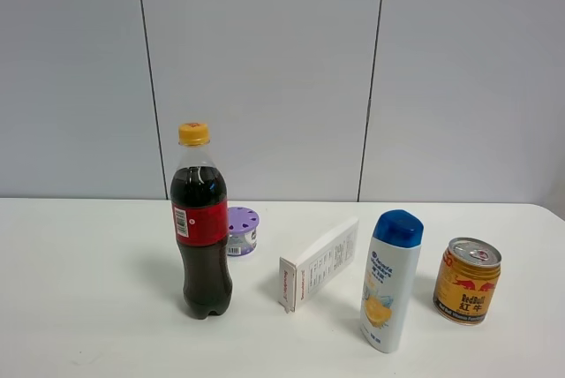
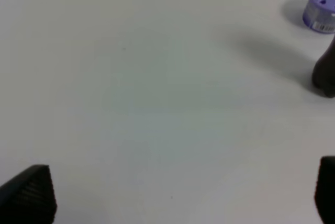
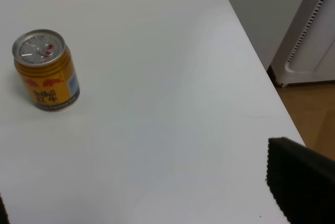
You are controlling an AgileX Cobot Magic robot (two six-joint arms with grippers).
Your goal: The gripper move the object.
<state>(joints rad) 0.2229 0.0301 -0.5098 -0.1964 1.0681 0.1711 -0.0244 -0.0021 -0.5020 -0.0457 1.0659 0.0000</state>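
Exterior high: cola bottle upright, cap up; left tool spread; right tool spread

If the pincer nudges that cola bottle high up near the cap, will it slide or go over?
Probably tip: the cola bottle is the tallest item, standing upright on a narrow base on the white table. It looks nearly full, so likely heavy for its size. The clear plastic may be slick; pushing low, below the red label, seems safer.

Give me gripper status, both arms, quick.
Left gripper: open, holding nothing, over bare table.
Right gripper: open, holding nothing, the gold can well clear of it.
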